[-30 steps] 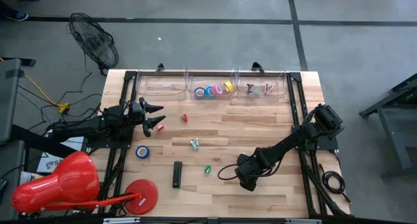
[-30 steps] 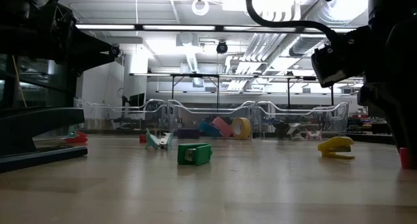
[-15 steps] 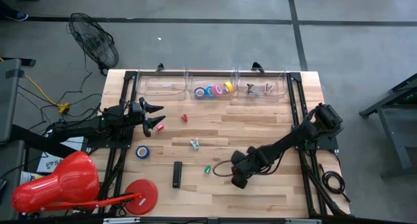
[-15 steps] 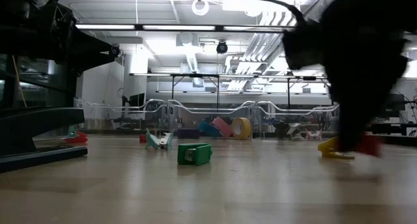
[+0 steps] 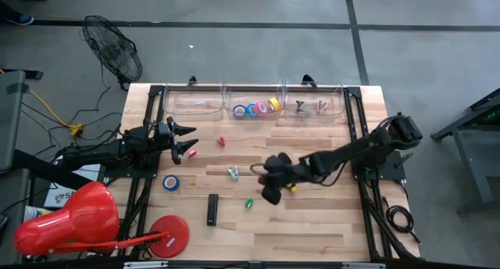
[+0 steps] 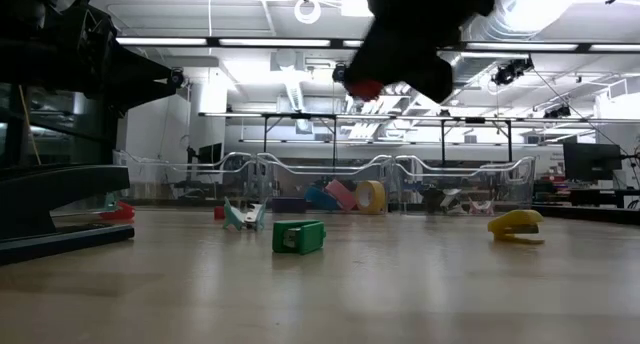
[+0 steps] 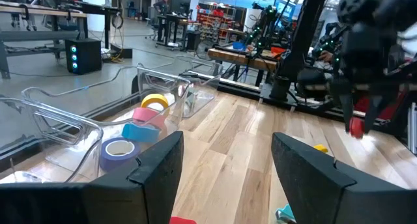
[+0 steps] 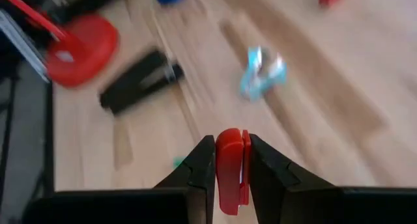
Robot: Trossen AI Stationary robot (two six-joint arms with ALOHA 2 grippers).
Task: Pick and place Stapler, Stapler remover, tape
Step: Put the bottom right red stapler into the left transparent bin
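Above the wooden worktop (image 5: 312, 222), my right claw (image 8: 228, 178) clamps a small red stapler (image 8: 229, 168), long axis along my fingers.

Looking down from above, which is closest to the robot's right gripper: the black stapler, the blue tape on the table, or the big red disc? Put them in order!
From the right gripper, shut on a small red stapler:
1. Black stapler, toward the left arm's side.
2. Blue tape, farther that way.
3. Red disc, at the table's front left corner.

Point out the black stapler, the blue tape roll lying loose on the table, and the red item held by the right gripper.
black stapler (image 5: 212, 209), high view, middle of its body
blue tape roll (image 5: 170, 182), high view, on its ring
red item (image 8: 229, 165), right wrist view, centre of the piece clamped between the fingers
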